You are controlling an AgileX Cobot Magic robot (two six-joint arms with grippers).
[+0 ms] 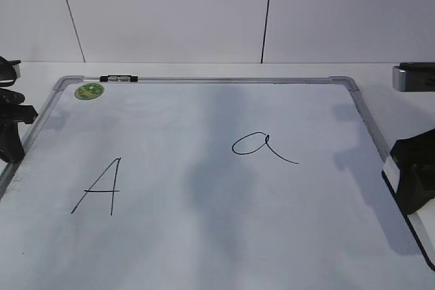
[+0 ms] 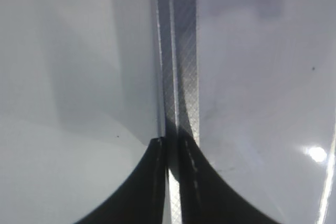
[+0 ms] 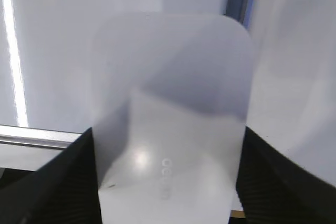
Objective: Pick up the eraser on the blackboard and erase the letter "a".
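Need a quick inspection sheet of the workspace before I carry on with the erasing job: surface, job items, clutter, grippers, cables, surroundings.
Surface: whiteboard lies flat on a white table; silver frame.
Job's things: cursive "a" intact, right of centre. Eraser sits between the right gripper's fingers at the board's right edge.
Clutter: capital "A" on the left; green sticker in the far left corner; small black and white clip on the far frame.
Grippers: left gripper shut, empty, over the board's frame. Right gripper shut on the eraser.
Cables: nothing seen.
Surroundings: white panelled wall behind; grey and black device at far right.
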